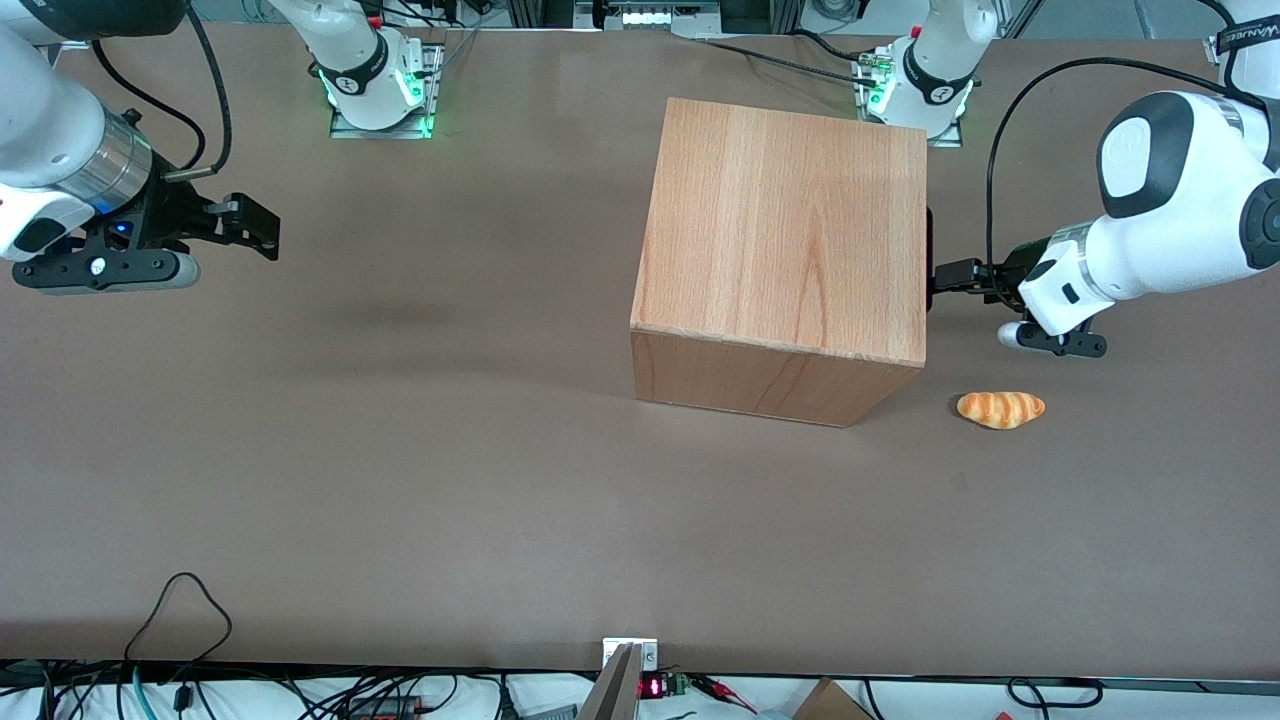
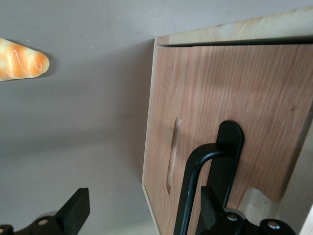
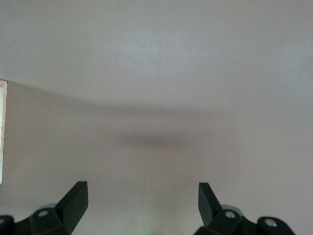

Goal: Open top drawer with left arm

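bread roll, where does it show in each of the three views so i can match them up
Front view: the bread roll lies on the table, nearer the camera than the gripper at the cabinet.
Left wrist view: the roll lies on the table beside the cabinet's drawer front.
Right wrist view: not in it.
Shared landmark: the cabinet.
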